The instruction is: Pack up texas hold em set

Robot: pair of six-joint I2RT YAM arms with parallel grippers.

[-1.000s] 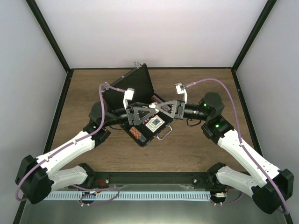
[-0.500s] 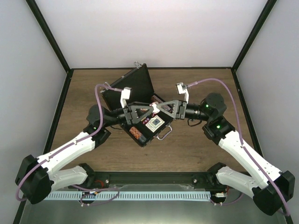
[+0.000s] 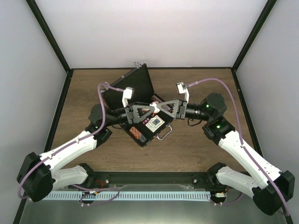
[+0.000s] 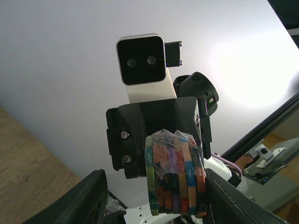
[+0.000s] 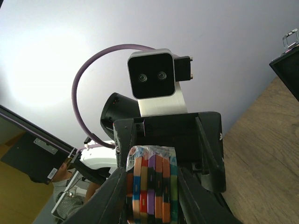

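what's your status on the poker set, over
Above the open case: right gripper shut on wrapped chip stack, left gripper open around it. Card deck, brown-red chips in case. Nothing in the way.

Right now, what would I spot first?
The left end effector and right end effector meet nose to nose above the open black case in the middle of the table. Between them is a plastic-wrapped stack of bright, many-coloured chips.
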